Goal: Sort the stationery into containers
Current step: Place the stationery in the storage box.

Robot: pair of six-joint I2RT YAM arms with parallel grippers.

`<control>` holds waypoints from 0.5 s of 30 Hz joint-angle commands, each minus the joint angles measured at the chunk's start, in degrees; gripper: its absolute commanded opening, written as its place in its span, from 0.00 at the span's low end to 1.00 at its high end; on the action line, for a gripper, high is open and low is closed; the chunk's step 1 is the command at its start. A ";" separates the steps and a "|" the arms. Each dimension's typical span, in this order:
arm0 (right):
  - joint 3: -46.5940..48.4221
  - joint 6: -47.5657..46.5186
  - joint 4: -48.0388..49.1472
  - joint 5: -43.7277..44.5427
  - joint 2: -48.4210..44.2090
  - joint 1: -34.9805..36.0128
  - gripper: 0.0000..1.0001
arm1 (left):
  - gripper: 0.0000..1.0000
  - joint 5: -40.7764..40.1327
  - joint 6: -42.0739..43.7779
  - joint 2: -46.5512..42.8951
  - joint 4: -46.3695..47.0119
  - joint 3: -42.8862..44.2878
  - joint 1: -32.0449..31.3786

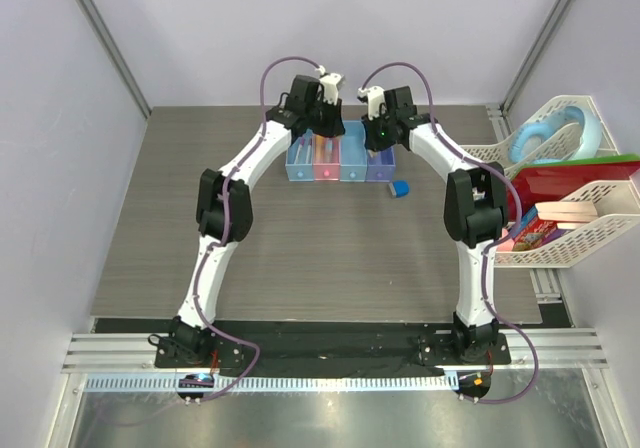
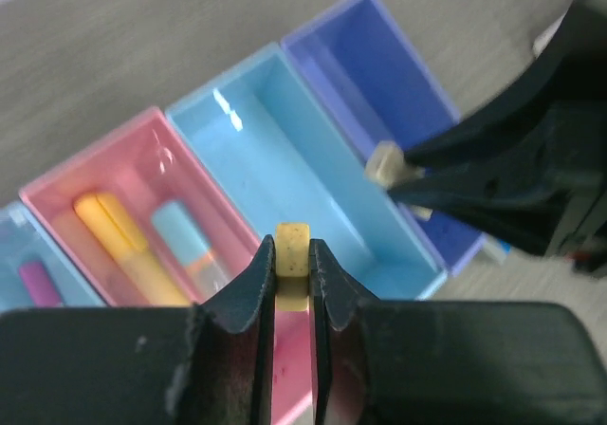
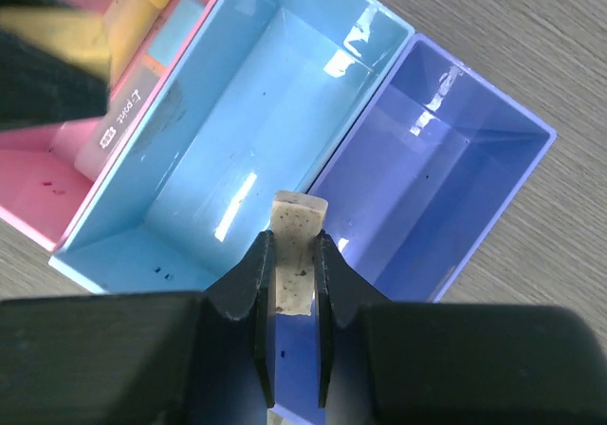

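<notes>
The containers [image 1: 340, 160] are four joined boxes at the far middle of the table. My left gripper [image 2: 292, 250] is shut on a tan eraser [image 2: 293, 234] above the near wall between the pink box [image 2: 66, 193] and the middle light blue box [image 2: 303, 174]. My right gripper [image 3: 295, 247] is shut on the second tan eraser [image 3: 298, 216] above the wall between the light blue box [image 3: 237, 131] and the purple box [image 3: 446, 188]. The pink box holds a yellow marker [image 2: 114, 245] and a blue-capped tube [image 2: 185, 238]. A small blue block [image 1: 399, 188] lies right of the boxes.
The far-left light blue box [image 2: 14, 254] holds a pink-capped item [image 2: 38, 281]. White mesh baskets [image 1: 585, 233] with books and a blue ring [image 1: 550, 133] stand at the right edge. My two grippers [image 1: 325, 128] [image 1: 380, 133] hang close together over the boxes.
</notes>
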 commanded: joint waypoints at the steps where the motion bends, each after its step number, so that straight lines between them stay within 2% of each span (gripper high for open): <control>1: 3.35 2.28 5.07 -1.85 0.51 0.65 0.01 | 0.00 -1.77 -4.44 1.88 8.53 7.14 -0.48; 15: 2.56 5.89 8.76 -2.82 -3.27 0.91 0.01 | 0.00 -4.58 -4.80 6.46 11.61 6.00 -2.15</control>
